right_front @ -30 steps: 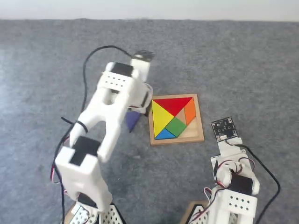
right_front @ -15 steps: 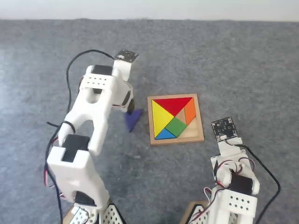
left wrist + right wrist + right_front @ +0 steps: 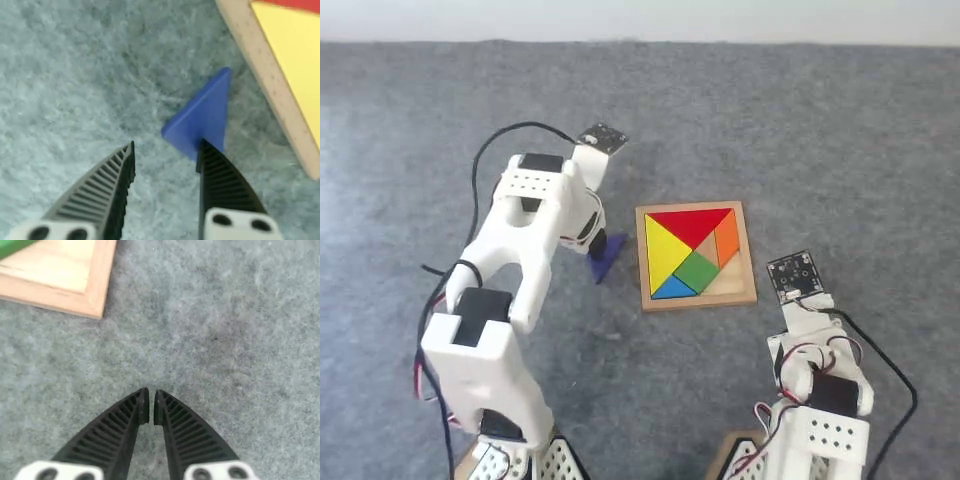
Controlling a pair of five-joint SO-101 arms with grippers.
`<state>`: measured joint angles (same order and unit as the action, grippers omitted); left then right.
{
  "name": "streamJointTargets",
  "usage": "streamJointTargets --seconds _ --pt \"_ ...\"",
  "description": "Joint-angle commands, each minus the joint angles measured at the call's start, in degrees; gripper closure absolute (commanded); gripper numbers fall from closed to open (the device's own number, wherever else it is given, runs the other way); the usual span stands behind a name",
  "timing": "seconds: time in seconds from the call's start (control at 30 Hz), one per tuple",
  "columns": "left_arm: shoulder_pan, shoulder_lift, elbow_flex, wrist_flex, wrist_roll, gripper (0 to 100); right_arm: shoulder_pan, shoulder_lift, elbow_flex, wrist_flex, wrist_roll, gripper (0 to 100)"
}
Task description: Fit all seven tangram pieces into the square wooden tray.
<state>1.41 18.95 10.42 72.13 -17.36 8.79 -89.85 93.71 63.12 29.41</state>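
While left claw [image 3: 166,146] hangs partly open above carpet [image 3: 65,75], we see blue triangle [image 3: 205,112] flat on carpet outside tray [image 3: 270,80], just beside its rim; one fingertip [image 3: 209,152] overlaps triangle edge. Right claw [image 3: 151,392] pinched closed, empty, near tray corner. Tray holds red piece [image 3: 692,224], yellow piece [image 3: 663,250], orange piece [image 3: 727,240], green piece [image 3: 698,270].

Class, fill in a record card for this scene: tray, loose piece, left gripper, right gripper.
tray: wooden, partly filled; bare wood at one corner
loose piece: blue triangle on the carpet beside the tray
left gripper: open, one finger over the blue triangle
right gripper: shut, empty, over carpet near a tray corner
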Motion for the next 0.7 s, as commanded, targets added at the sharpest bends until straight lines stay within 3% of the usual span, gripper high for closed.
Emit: streamJointTargets --seconds 0.0,0.27,0.43,0.67 --pt "1.2 -0.4 1.0 -2.4 -0.6 80 -0.6 -0.6 -1.8 -0.8 -0.5 96.1" --pt "3.8 5.4 0.8 -2.9 -0.1 80 -0.6 -0.6 -1.8 -0.7 -0.5 96.1" --pt "3.8 10.7 -6.1 2.4 1.5 80 -0.6 -0.6 -1.8 -0.7 -0.5 96.1" --pt "3.9 11.9 -7.5 3.2 1.8 81 -0.7 -0.6 -1.8 -0.7 -0.5 96.1"
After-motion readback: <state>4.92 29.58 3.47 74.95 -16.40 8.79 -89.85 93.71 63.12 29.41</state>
